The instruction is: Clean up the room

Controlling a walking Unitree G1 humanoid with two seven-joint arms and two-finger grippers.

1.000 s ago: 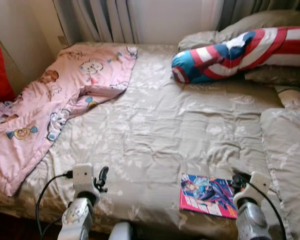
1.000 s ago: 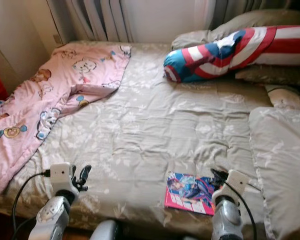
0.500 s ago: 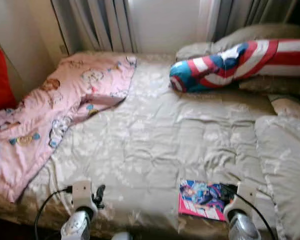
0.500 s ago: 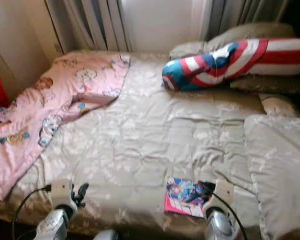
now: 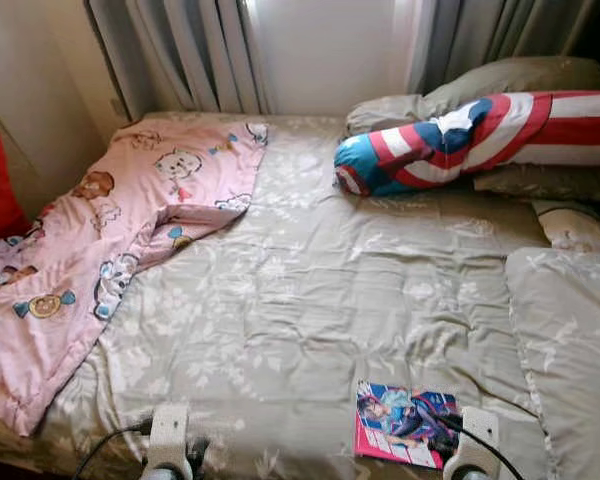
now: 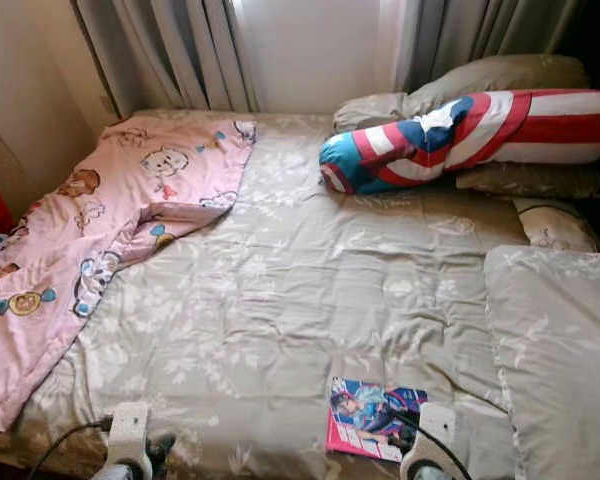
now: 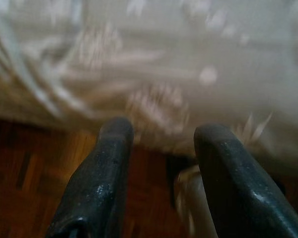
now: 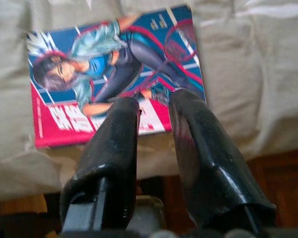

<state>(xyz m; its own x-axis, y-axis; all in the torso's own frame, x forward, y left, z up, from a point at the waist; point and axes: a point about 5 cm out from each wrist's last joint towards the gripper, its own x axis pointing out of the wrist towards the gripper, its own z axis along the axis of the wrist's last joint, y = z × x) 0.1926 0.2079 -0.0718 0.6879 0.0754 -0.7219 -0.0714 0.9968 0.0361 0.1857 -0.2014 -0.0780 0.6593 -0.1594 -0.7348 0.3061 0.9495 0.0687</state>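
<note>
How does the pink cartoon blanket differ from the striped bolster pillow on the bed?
The pink blanket lies flat and rumpled, draped over the bed's left edge; the striped bolster is plump and cylindrical, propped against the pillows at the far right. The blanket bears cartoon prints, the bolster red, white and blue stripes. Both rest on the beige quilt.

One bed [image 5: 310, 300] under a beige floral quilt. One pink cartoon blanket [image 5: 110, 230] at the left of the frame. One red, white and blue striped bolster [image 5: 470, 140] at upper right. One comic book [image 5: 405, 424] at lower right. About four beige pillows, one of them [image 5: 570, 350] at the right edge. Two grippers at the bottom edge: left gripper [image 7: 161, 134], right gripper [image 8: 151, 106]
</note>
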